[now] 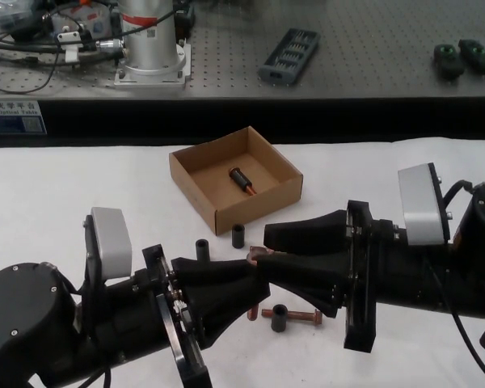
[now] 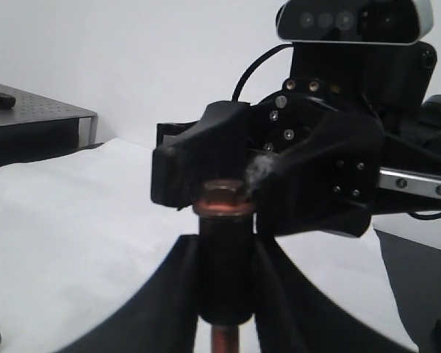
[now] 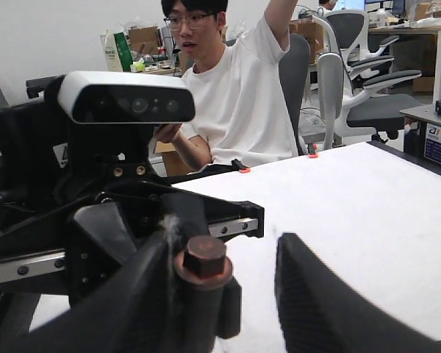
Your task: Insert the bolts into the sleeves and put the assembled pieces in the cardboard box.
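Left jaws clamped on a short black cylindrical sleeve (image 2: pixel 224 272), copper-coloured metal bolt (image 2: pixel 222 200) seated through it, above the white tabletop (image 1: pixel 65 186).
Right jaws apart, straddling the bolt head from the opposite side without gripping. Long axis of bolt and sleeve crosswise to both sets of jaws, head end at the right pair. Open brown cardboard box (image 1: pixel 259 206) farther back, roughly midway between the arms, one assembled piece (image 1: pixel 244 178) inside. Probably a left-arm carry, forward to the box, after clearance from the right pair.
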`<state>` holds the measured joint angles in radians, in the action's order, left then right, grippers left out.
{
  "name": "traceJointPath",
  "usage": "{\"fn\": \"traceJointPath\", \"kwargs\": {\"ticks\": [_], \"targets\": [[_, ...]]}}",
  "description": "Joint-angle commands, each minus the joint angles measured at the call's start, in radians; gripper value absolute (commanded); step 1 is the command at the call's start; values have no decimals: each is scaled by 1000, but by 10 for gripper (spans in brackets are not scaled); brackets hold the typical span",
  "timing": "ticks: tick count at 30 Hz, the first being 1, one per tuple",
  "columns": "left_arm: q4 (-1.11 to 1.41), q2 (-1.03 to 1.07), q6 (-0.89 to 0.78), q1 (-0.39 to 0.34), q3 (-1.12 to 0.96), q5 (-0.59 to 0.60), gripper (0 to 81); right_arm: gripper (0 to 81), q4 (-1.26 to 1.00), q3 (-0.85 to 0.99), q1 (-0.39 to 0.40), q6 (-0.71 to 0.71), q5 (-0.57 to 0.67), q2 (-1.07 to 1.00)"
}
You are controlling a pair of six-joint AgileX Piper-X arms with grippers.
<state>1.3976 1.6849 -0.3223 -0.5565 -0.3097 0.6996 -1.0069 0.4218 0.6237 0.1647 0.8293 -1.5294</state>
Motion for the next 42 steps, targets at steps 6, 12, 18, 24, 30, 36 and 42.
{"fn": "traceJointPath", "kwargs": {"ticks": [6, 12, 18, 24, 30, 36, 42], "targets": [[-71, -9, 61, 12, -9, -163, 7, 342, -82, -3, -10, 148, 56, 32], [-105, -9, 44, 22, -9, -263, 7, 342, -98, -28, -35, 209, 102, 153], [-181, -50, 41, 26, -17, -329, 7, 342, -99, -77, -65, 267, 73, 295], [-601, -132, 79, 26, -162, -366, 7, 342, -99, -146, -19, 270, 68, 401], [-983, -134, 102, 26, -382, -441, 7, 340, -99, -233, -4, 270, 5, 418], [-1255, -128, 220, 31, -631, -553, 7, 340, -160, -268, -4, 270, -34, 419], [-1558, -30, 220, 90, -911, -559, 7, 340, -166, -268, -4, 270, -27, 419]]}}
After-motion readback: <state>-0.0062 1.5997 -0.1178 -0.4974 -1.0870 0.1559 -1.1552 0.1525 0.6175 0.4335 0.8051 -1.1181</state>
